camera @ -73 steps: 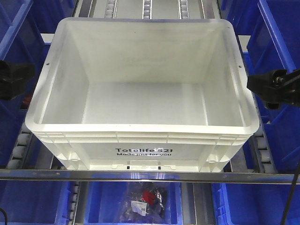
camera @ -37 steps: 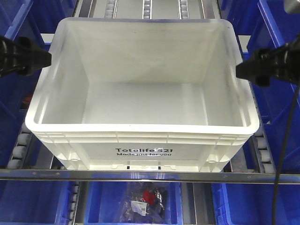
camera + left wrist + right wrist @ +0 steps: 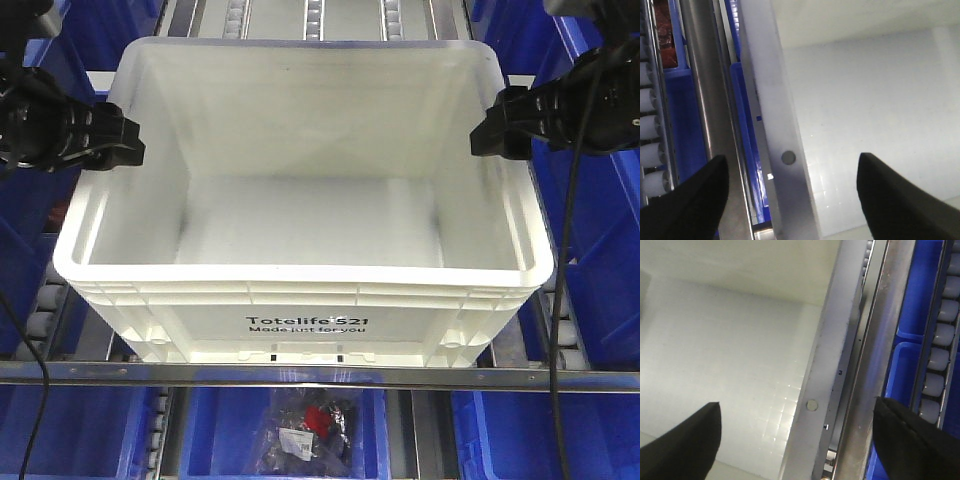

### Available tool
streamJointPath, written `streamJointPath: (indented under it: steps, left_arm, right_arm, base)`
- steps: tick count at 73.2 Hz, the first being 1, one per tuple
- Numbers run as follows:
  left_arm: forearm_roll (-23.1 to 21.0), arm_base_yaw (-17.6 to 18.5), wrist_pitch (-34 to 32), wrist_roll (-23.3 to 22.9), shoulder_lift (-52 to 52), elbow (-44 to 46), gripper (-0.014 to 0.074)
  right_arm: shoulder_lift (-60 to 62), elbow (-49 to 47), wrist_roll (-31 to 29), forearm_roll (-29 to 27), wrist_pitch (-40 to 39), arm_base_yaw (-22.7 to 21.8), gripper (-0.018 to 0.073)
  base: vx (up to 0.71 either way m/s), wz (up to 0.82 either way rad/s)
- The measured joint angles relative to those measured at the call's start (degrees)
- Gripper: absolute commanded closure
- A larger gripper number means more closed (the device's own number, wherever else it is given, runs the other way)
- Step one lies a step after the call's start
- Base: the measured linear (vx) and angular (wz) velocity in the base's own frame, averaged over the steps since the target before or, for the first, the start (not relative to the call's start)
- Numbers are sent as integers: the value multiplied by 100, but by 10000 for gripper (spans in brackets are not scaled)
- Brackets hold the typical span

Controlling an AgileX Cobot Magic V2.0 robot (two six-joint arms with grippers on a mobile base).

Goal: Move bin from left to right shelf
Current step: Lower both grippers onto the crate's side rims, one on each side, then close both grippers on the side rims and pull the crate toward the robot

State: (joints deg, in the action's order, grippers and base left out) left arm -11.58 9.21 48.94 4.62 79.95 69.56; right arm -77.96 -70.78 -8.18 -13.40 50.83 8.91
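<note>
The left hand (image 3: 791,165) spreads its two dark fingers (image 3: 690,200) wide in the lower corners, one on either side of the bin's (image 3: 875,100) white rim (image 3: 765,90), which runs down mid-frame. A small round dark mark (image 3: 788,158), perhaps a hole, sits on that rim. White rollers (image 3: 649,125), blue plastic (image 3: 682,125) and a steel rail (image 3: 705,100) line the left edge.

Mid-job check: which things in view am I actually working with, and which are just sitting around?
Job:
white bin
left gripper and right gripper, each open astride a side rim
roller shelf under the bin

Lying about:
blue bins
bag of small parts in a blue bin below
</note>
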Motion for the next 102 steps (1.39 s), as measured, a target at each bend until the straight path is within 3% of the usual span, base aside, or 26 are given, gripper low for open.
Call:
streamJointPath:
  steps: [20, 45, 102]
  left_arm:
    - [20, 0, -39, 0, 233, 53, 94]
    - [37, 0, 378, 0, 797, 801, 94]
    - [43, 0, 518, -128, 1157, 821, 94]
  right_arm:
    - [-266, 0, 0, 0, -6, 0, -26]
    - [-774, -587, 0, 0, 272, 0, -26]
    - [-1518, -686, -66, -127, 433, 0, -26]
  base:
    - [0, 0]
    - [0, 0]
    - [0, 0]
